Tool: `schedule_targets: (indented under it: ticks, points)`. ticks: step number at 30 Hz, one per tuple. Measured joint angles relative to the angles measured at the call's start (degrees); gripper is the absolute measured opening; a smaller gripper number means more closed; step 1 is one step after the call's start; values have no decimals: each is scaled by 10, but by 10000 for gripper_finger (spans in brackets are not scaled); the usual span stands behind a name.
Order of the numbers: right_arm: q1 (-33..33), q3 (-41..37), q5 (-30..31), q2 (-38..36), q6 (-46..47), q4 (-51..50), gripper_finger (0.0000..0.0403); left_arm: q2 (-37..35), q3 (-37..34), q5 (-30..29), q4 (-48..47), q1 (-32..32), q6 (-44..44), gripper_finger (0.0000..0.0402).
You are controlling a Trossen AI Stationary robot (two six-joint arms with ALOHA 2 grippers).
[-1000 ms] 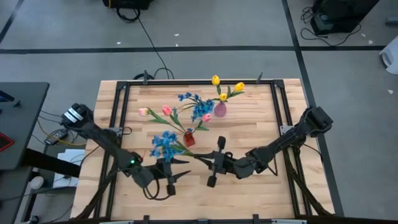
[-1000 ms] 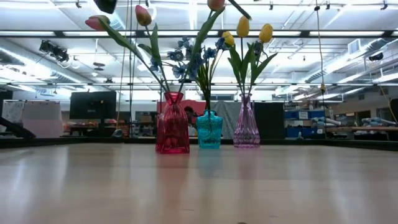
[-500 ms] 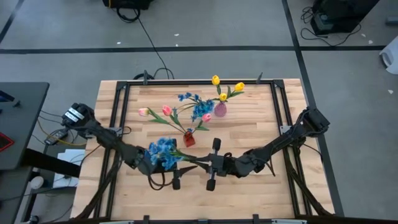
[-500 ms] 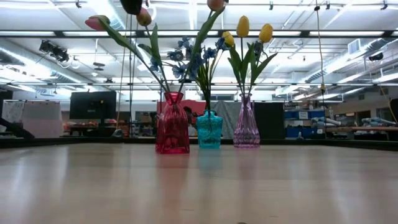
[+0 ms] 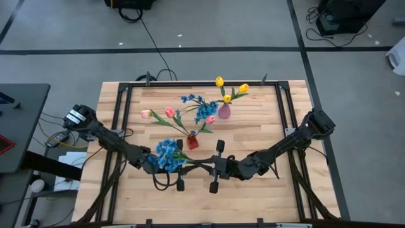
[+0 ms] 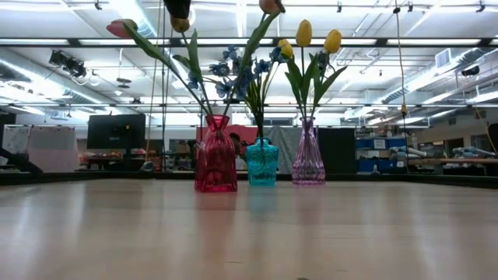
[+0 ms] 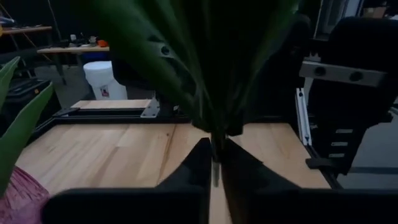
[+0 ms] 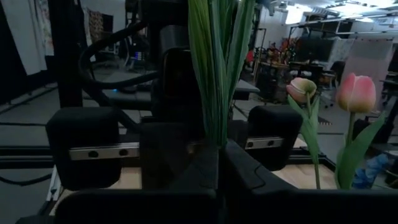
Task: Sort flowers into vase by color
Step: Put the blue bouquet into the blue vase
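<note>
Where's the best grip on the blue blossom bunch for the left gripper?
On the bare stem just below the leaves, roughly where the left gripper pinches now. The blue blossom bunch is wide and soft, the stem thin enough for the fingers to close on. Come at it opposite the right gripper, which is also shut on that stem.

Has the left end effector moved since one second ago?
Yes. In the high view the left end effector, holding the blue flower bunch, moved rightward toward the right end effector, nearer the red vase.
</note>
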Motion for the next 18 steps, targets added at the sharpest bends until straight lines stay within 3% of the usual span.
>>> schedule_targets:
  ticks: [2,8,14,18]
  points:
    - [1,0,0,0,-1,-2,25,-3,0,0,-4,0,0,16]
    - [8,0,11,-14,-14,-28,92,-24,0,8,-34,0,1,18]
    - [39,0,165,-65,6,-129,155,-82,0,-25,-121,-13,0,17]
    - [40,0,171,-70,102,-255,171,-127,0,-64,-189,-35,-2,18]
